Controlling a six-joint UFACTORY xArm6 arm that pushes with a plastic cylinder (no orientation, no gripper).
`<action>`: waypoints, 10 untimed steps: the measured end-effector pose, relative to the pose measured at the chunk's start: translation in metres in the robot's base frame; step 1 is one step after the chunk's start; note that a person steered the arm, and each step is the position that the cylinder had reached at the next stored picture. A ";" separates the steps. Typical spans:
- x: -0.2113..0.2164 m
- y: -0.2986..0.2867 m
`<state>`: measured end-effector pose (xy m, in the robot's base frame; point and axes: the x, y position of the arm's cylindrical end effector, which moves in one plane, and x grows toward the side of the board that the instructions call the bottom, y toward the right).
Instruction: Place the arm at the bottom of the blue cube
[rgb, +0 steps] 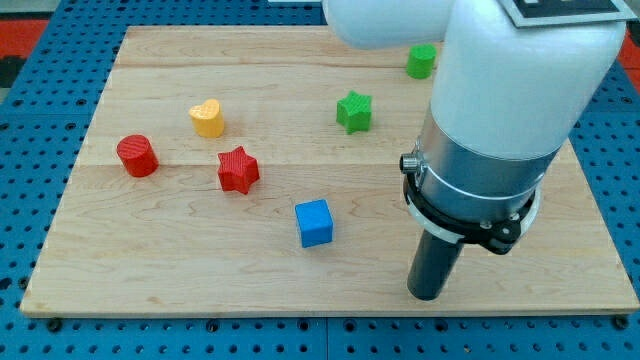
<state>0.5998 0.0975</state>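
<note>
Blue cube (314, 222) is the thing to reach, and it lies to the view's left of my tip (426, 297), a little farther up the bench (120, 270), apart from it and not touching. The tool here is only a straight dark rod, so it has nothing to open or close and it holds nothing; its lower end rests near the bench's bottom edge, at the view's right.

I judge this low position useful: the tip is already lower in the view than the cube, so a slide toward the view's left should bring it below the cube without going around any block. The wood between them looks free.

Farther up and left of the tip, beyond the cube, stands the red star (238, 169), and farther left the red cylinder (137, 156). Above these is the yellow heart (207, 118). Up from the tip, slightly left, sits the green star (354, 111), and farthest away, near the bench's top edge, a green block (422, 61), partly hidden by the arm, so I cannot tell its shape. All of these are well apart from the likely path.
</note>
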 end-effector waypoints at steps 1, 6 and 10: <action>0.000 0.015; 0.018 -0.107; -0.044 -0.109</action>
<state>0.5554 -0.0111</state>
